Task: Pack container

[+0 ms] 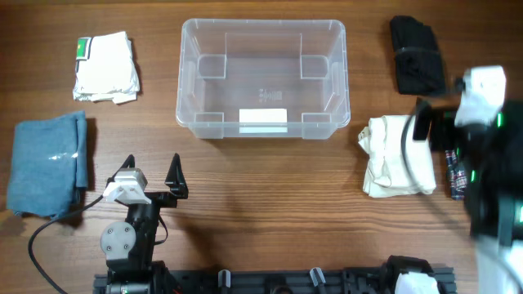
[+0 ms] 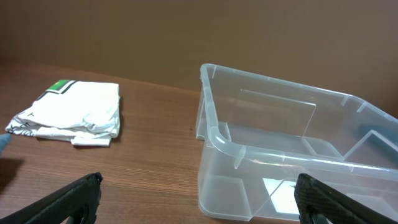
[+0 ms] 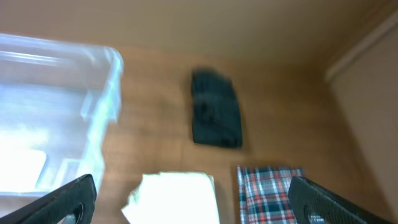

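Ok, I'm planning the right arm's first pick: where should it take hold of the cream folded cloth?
Probably from straight above: the cream cloth lies flat on the table, offering no side to slip under. Close the open right gripper across its rumpled left edge, nearest the container, where the bunched folds give it something to bite.

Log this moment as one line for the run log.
container: empty | left gripper: open, holding nothing, near blue cloth | right gripper: open, over cream cloth | packed: nothing yet
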